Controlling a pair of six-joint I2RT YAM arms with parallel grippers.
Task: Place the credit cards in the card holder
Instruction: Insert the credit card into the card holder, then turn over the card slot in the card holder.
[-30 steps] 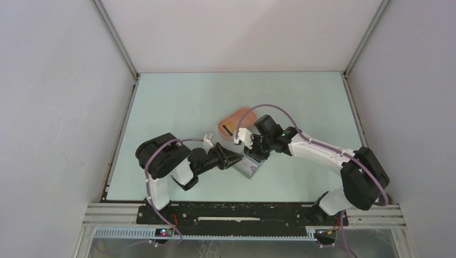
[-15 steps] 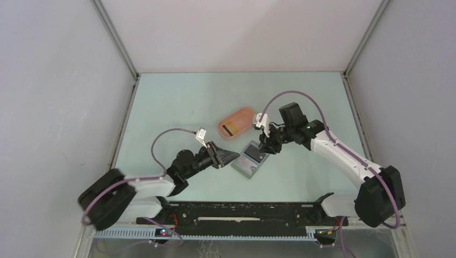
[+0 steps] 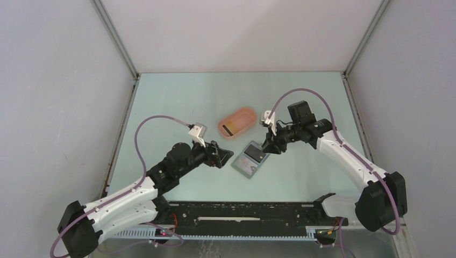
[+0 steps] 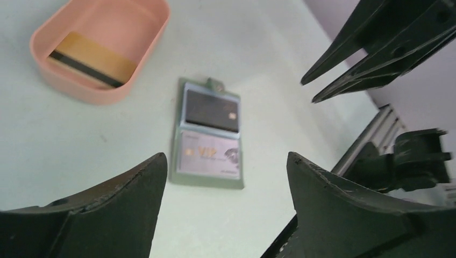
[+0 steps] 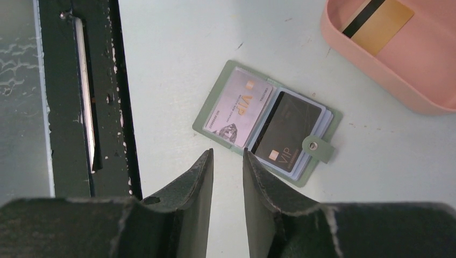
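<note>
The card holder lies open and flat on the table, its tab pointing away from the arms. Inside it, a black credit card fills one half and a silvery VIP credit card the other. A yellowish-tan credit card with a dark stripe lies in the pink tray. My left gripper hovers just left of the holder, jaws wide apart and empty. My right gripper hangs over the holder's right edge, with a narrow gap between its fingers and nothing in it.
The pink tray's wall stands just behind the holder. The black base rail runs along the table's near edge. Grey walls enclose the table on both sides and at the back.
Both grippers have drawn back from the card holder, which now lies open by itself. The left arm rose and its jaws opened wide. The right gripper rose to the right.
</note>
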